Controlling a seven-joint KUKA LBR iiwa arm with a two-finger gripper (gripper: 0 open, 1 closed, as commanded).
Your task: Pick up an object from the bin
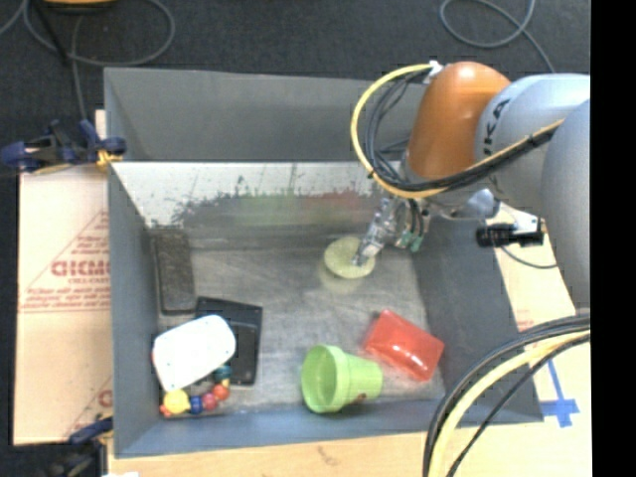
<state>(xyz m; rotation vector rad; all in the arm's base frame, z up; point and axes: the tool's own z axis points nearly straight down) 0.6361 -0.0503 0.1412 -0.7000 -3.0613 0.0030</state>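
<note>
camera view shows the gripper [370, 249] low over the right edge of a pale yellow round disc [344, 260] lying flat near the back of the bin [248, 117], so the disc's middle sits just toward the view's left of it, and whether the gripper is spread or closed cannot be told.

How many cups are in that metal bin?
1. A green cup lies on its side near the bin's front wall, left of a red packet. The arm covers part of the bin's right side, so another could be hidden there.
</note>
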